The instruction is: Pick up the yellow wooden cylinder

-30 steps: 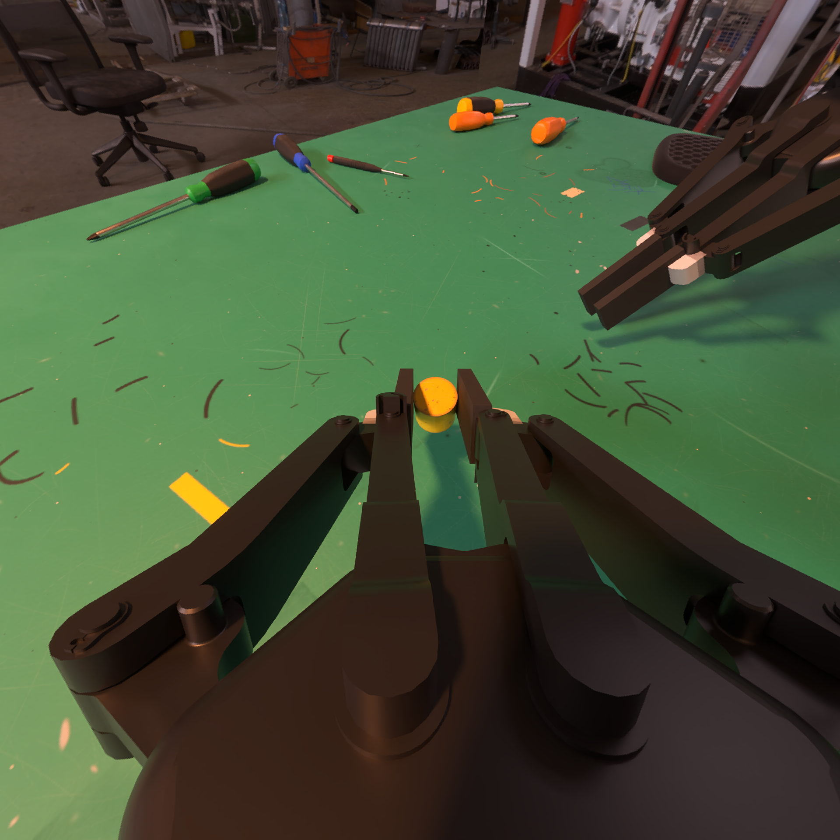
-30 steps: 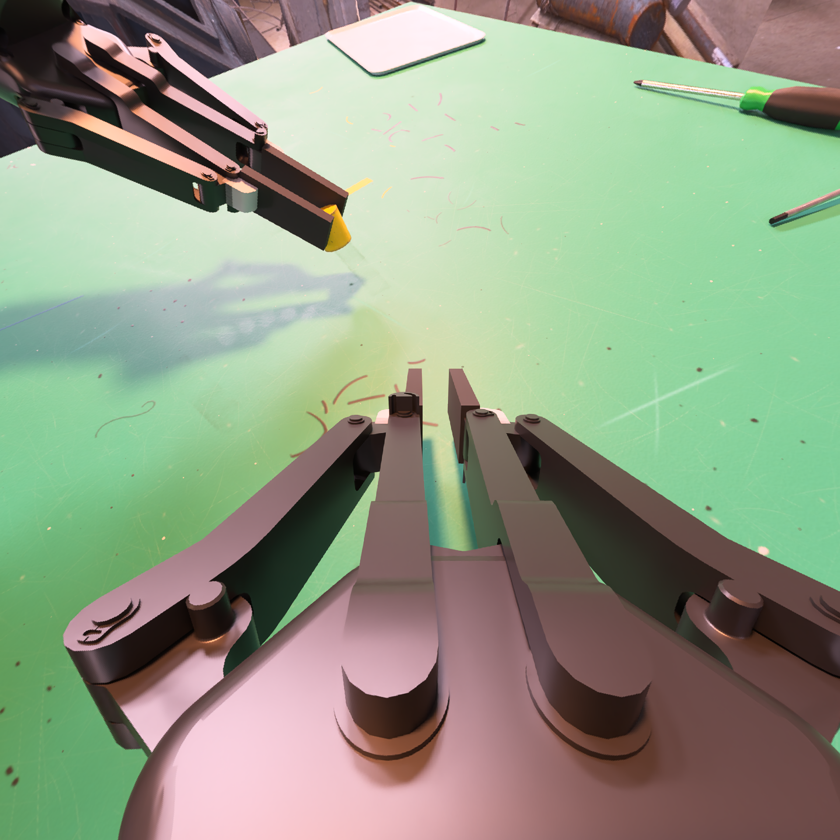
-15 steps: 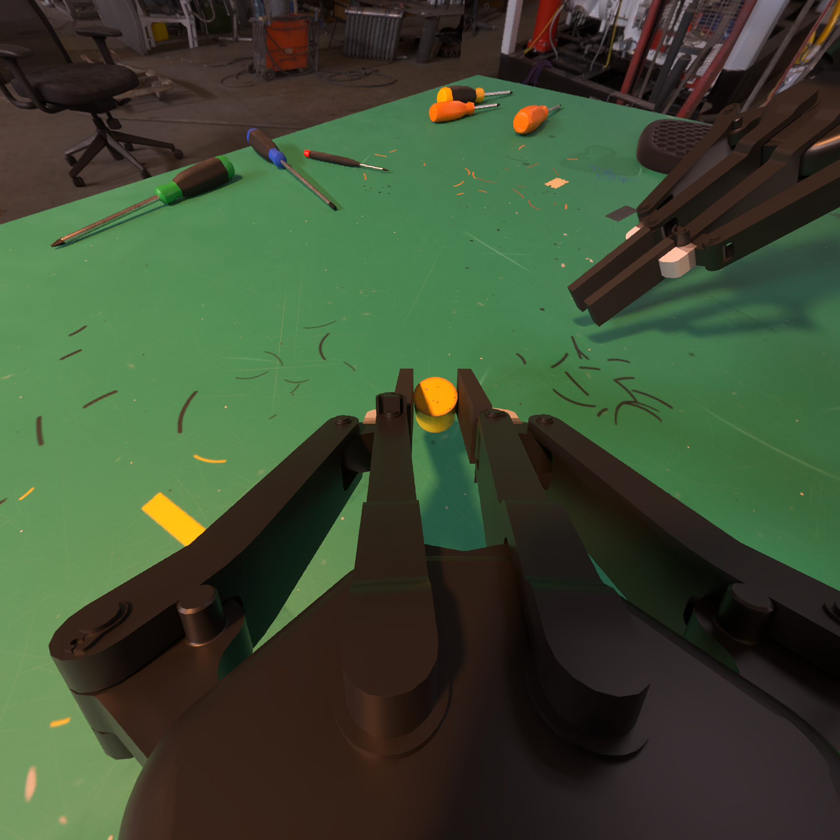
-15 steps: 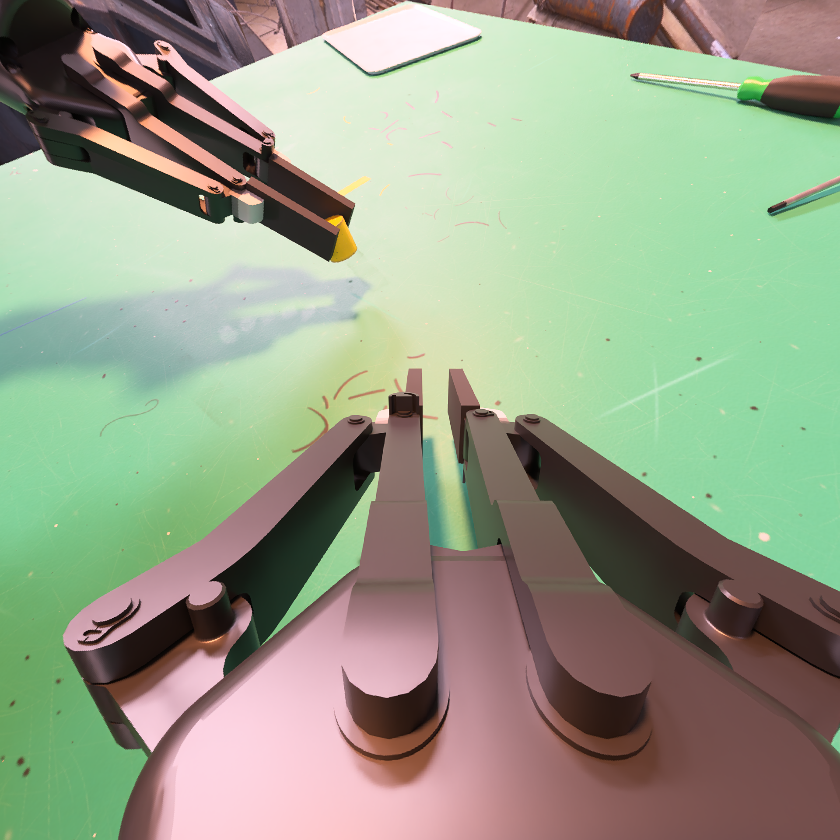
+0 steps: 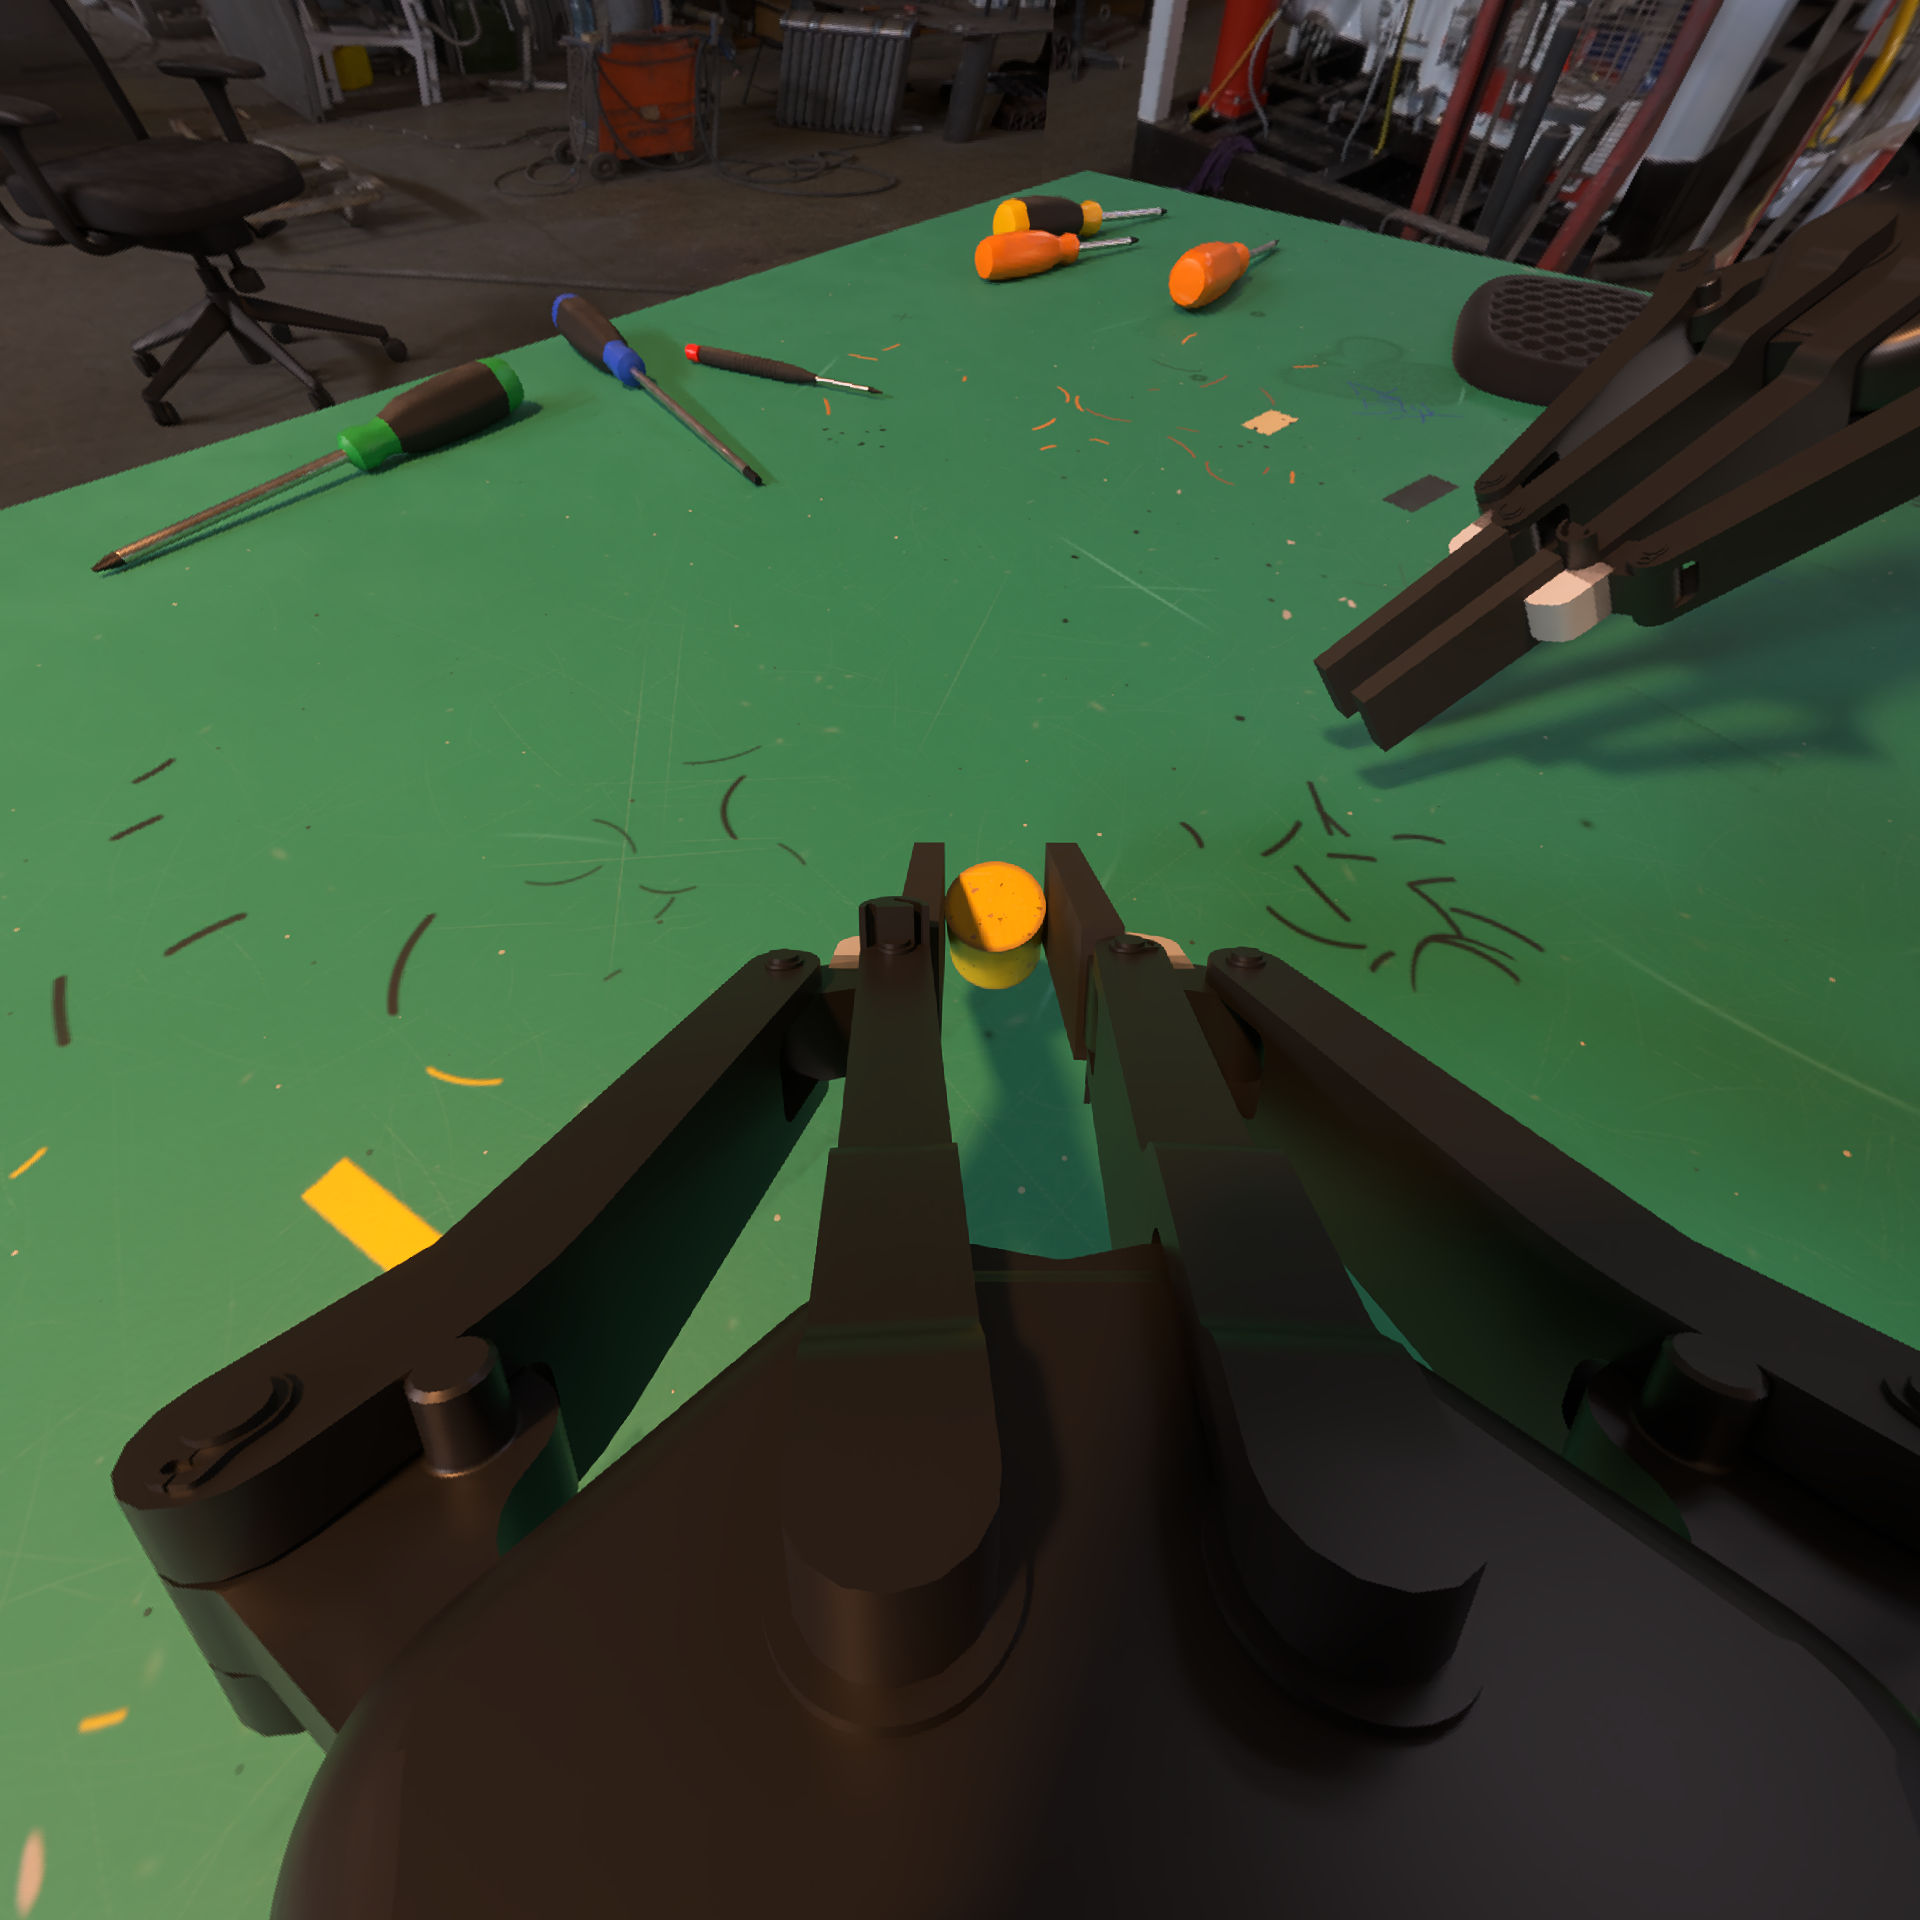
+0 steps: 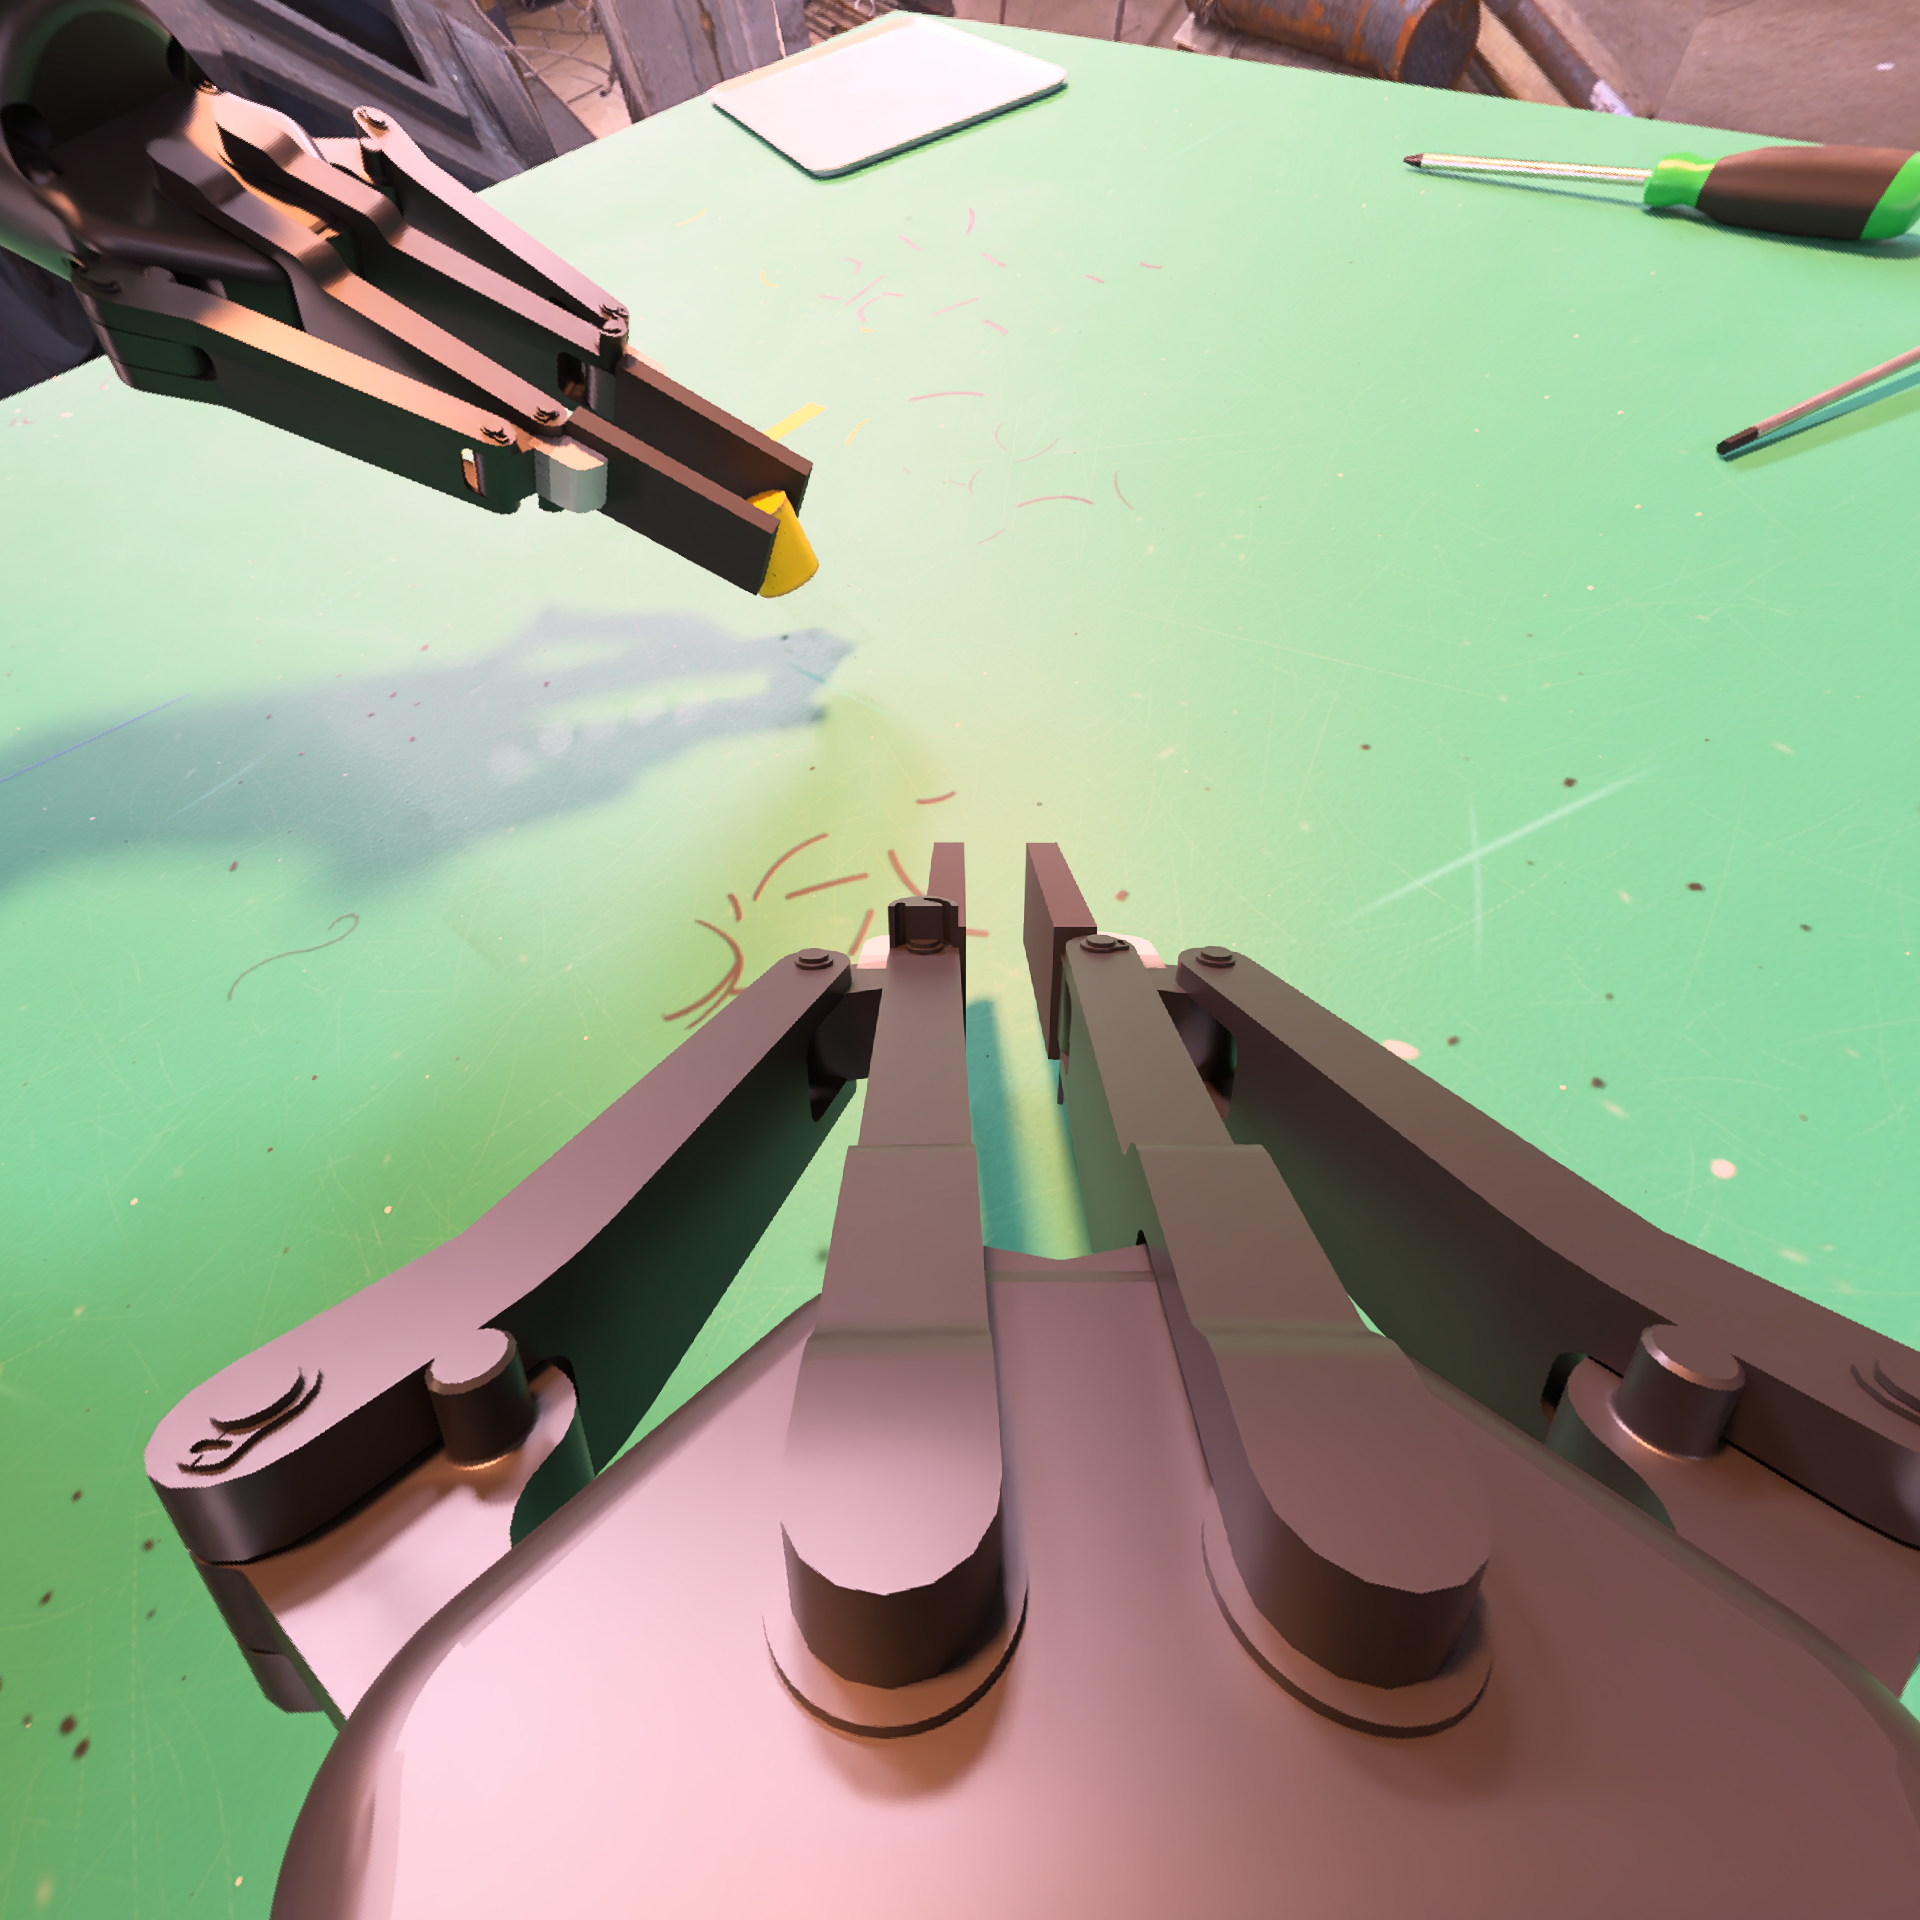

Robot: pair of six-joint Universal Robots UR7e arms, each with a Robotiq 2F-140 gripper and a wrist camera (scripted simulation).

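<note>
The yellow wooden cylinder is a short round block held between my left gripper's two dark fingertips. My left gripper is shut on it and holds it above the green table. In the right wrist view the same gripper hangs at the upper left with the cylinder poking out past its tips, its shadow on the table below. My right gripper is shut with a narrow slit between its fingers, empty, low over the table. It also shows in the left wrist view at the right.
Screwdrivers lie at the far side: a green-handled one, a blue one, a thin red-tipped one and three orange ones. A dark perforated pad and a pale flat pad lie near table edges. An office chair stands beyond.
My left gripper has come down a little with the cylinder in it, and its shadow on the table is now closer to it. The right gripper has moved and turned a little.
</note>
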